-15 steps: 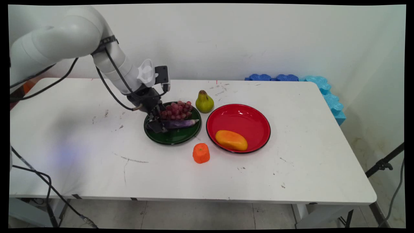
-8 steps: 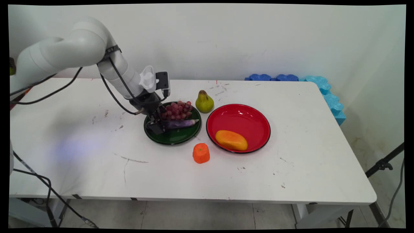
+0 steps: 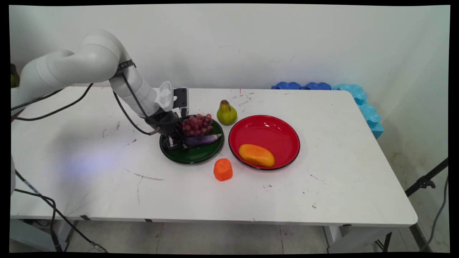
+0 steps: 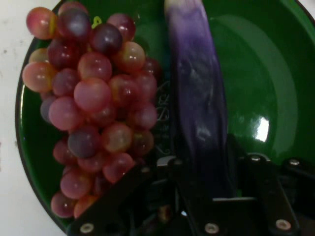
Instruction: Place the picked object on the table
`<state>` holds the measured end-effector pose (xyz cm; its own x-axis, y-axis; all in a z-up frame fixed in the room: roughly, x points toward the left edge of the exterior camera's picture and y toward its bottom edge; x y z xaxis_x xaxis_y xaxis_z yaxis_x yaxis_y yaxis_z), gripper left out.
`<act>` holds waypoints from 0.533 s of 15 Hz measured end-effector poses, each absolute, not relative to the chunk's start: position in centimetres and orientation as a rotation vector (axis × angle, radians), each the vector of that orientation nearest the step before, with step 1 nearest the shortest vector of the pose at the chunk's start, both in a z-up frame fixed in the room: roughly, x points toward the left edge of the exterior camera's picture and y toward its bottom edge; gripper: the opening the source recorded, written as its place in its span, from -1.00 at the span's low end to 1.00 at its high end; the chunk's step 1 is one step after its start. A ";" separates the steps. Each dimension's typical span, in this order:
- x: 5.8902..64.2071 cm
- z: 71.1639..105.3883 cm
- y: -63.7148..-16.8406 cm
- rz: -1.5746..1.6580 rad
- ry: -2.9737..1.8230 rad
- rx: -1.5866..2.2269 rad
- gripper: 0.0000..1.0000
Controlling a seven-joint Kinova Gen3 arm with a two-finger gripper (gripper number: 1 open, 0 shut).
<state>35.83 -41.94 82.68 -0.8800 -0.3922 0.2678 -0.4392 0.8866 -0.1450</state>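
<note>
The end effector point(image 3: 174, 141) is clamped on the near end of the purple eggplant point(image 4: 197, 98), which lies in the green plate point(image 3: 193, 156) beside a bunch of red grapes point(image 4: 93, 108) (they don't touch the eggplant's side) on the white bench point(image 3: 89, 179).

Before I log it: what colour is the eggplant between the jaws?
The eggplant is purple with whitish streaks, paler at its far tip; the hand view shows it best.

Faint lettering can be seen on the green plate in the hand view.
</note>
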 end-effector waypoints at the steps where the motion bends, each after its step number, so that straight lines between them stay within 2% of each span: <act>1: 35.8 82.7 -41.7 0.299 -2.824 0.617 -1.00; 5: 35.5 84.1 -41.1 0.329 -2.810 0.563 -1.00; 8: 35.0 87.6 -40.6 0.370 -2.776 0.535 -1.00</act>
